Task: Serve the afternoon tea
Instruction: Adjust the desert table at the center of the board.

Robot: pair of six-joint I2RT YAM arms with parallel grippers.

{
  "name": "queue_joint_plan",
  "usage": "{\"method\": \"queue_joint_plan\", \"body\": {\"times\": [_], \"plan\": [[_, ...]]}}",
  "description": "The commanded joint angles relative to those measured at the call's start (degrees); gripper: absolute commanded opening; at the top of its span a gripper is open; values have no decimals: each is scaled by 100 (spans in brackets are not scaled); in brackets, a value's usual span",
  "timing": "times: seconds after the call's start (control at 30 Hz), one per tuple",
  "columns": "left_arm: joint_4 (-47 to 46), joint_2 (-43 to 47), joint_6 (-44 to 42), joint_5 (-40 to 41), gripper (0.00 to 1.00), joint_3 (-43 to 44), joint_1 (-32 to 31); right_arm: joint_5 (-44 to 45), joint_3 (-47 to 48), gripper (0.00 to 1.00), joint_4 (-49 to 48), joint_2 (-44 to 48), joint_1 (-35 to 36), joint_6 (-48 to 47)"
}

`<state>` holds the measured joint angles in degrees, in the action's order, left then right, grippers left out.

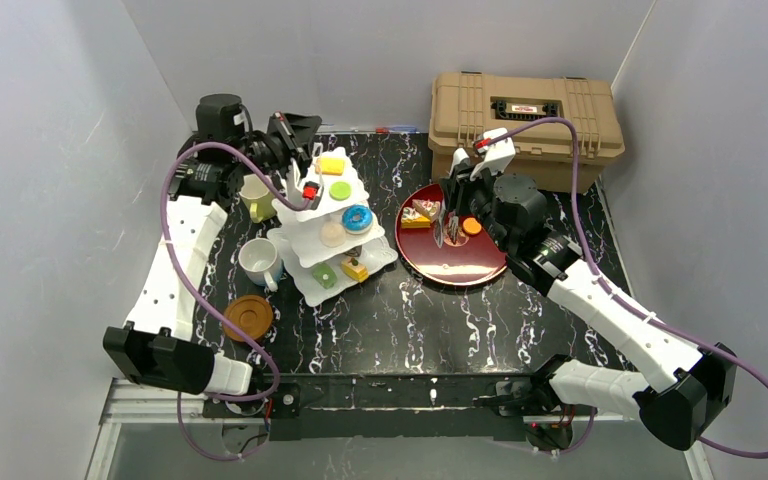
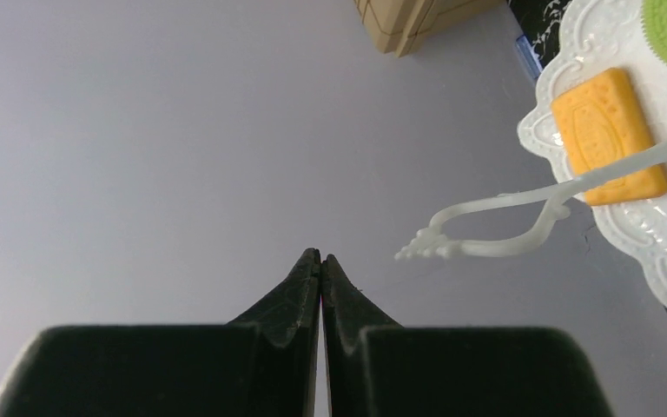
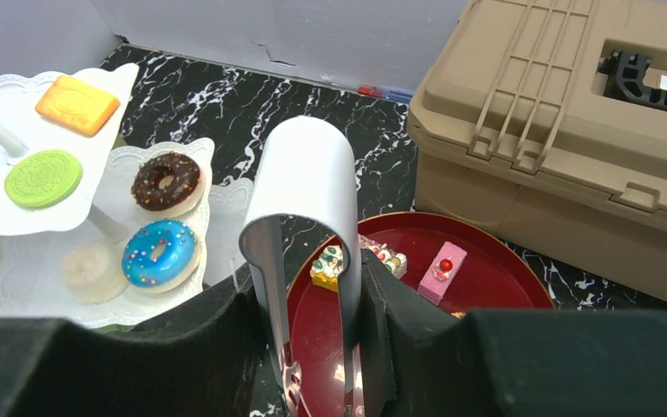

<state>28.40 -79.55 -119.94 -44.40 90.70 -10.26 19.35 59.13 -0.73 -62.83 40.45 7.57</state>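
cake stand on black marbled table, grey walls

We see plain pale grey walls on three sides. Our table is black marble, veined white.

Glossy marbled table, shiny metal tongs, matt tan plastic case, glossy white cake stand

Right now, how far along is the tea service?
Done: yellow biscuit, green cookie and blue doughnut sit on the cake stand. In hand: the right gripper holds tongs over the red tray; the left gripper is shut, empty. Left: small cakes lie on the tray, and the white mug stands off the brown coaster.
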Motion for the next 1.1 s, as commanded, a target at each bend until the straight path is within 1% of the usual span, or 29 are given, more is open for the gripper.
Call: {"method": "queue_joint_plan", "body": {"times": [0.0, 0.03, 0.17, 0.23, 0.27, 0.3, 0.37, 0.4, 0.47, 0.57, 0.63, 0.67, 0.73, 0.8, 0.83, 0.87, 0.93, 1.0, 1.07], "plan": [[573, 49, -738, 193, 0, 608, -14, 34, 87, 21, -323, 96, -37, 94], [778, 33, -611, 203, 0, 727, 15, 38, 90, 21, -316, 91, -37, 96], [1226, -6, 548, 305, 31, 1145, 151, 55, 81, 21, -305, 113, -40, 89], [1600, -55, 1398, 465, 46, 1410, 187, 64, 72, 21, -290, 114, -43, 87], [1858, -76, 1899, 508, 52, 1537, 222, 60, 69, 21, -288, 117, -43, 86], [2065, -86, 2384, 524, 56, 1672, 263, 60, 64, 21, -287, 125, -45, 75], [2676, -105, 3175, 454, 60, 1909, 378, 84, 59, 21, -278, 138, -46, 57], [3041, -98, 3408, 335, 60, 1964, 471, 86, 56, 21, -283, 137, -46, 52], [3533, -16, 3524, -193, 61, 1818, 746, 72, 62, 21, -291, 123, -46, 55], [3545, 27, 4209, -664, 63, 1577, 909, 43, 107, 21, -281, 87, -52, 52], [3532, -127, 5052, -863, 63, 1727, 912, 42, 118, 21, -263, 89, -50, 52], [3524, -225, 5561, -958, 65, 1829, 912, 62, 116, 21, -253, 107, -54, 51], [3500, -302, 6289, -1190, 71, 1840, 912, 114, 72, 21, -256, 148, -54, 52], [3028, -145, 7147, -1363, 73, 1463, 912, 129, 41, 21, -265, 167, -54, 56], [2476, 82, 7811, -1337, 73, 1135, 897, 122, 37, 21, -254, 166, -54, 60], [1617, 281, 8454, -1072, 72, 759, 865, 115, 38, 21, -252, 144, -54, 71], [555, 588, 9634, -231, 72, 45, 675, 104, 45, 21, -252, 123, -54, 77], [-2, 710, 10235, 272, 74, -256, 548, 82, 61, 21, -260, 106, -54, 89], [-284, 690, 10675, 654, 74, -333, 369, 57, 80, 21, -263, 84, -54, 102]]}}
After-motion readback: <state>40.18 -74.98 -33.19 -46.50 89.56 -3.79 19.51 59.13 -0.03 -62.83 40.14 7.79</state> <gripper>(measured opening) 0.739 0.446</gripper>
